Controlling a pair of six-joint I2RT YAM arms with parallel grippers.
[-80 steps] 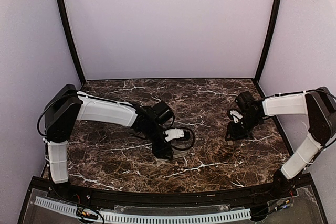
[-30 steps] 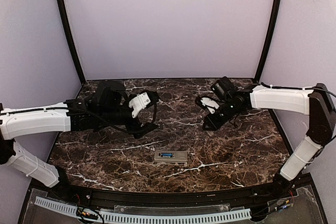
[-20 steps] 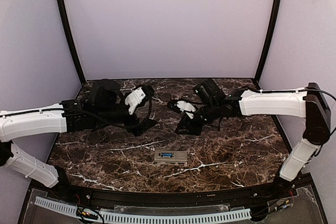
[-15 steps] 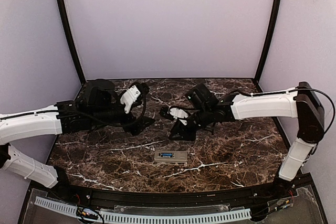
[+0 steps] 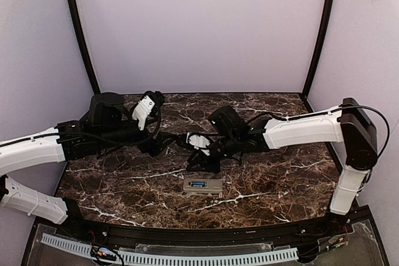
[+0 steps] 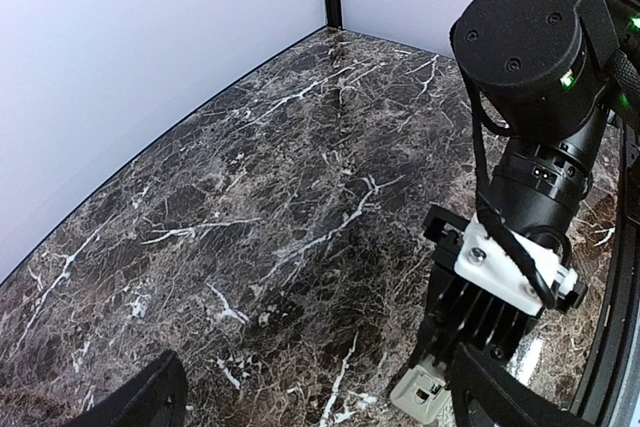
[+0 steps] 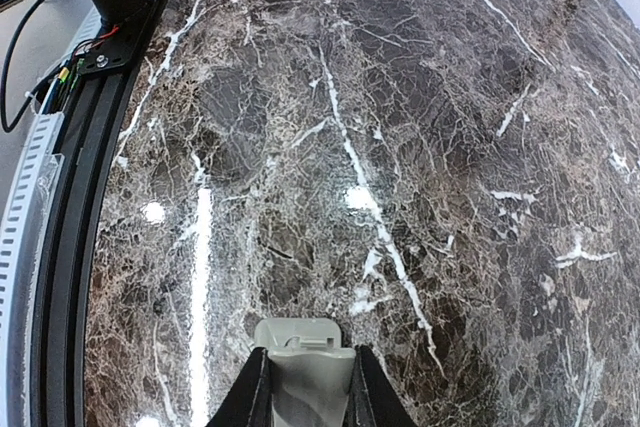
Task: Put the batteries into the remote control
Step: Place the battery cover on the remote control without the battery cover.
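the left end effector (image 6: 320, 409) hangs over bare counter (image 5: 274, 182) at the far left of the middle. its fingers are spread wide with nothing between them and nothing touching them. it seems to be standing clear so that the other arm has room, and it is near enough to steady the remote if that is needed.

the remote control (image 5: 202, 185) lies flat near the near edge, at the centre, with its grey back up. a blue patch in the recess looks like the batteries (image 5: 198, 184) already seated, though how many cannot be told. lying back up leaves the recess open from above.

the right end effector (image 7: 305, 392) reaches in from the right and hovers just beyond the remote, apart from it. its fingers are closed on a small flat grey cover piece (image 7: 300, 347), which they pinch by its long edges with the tabbed end pointing forward. that hold probably suits sliding the cover over the recess.
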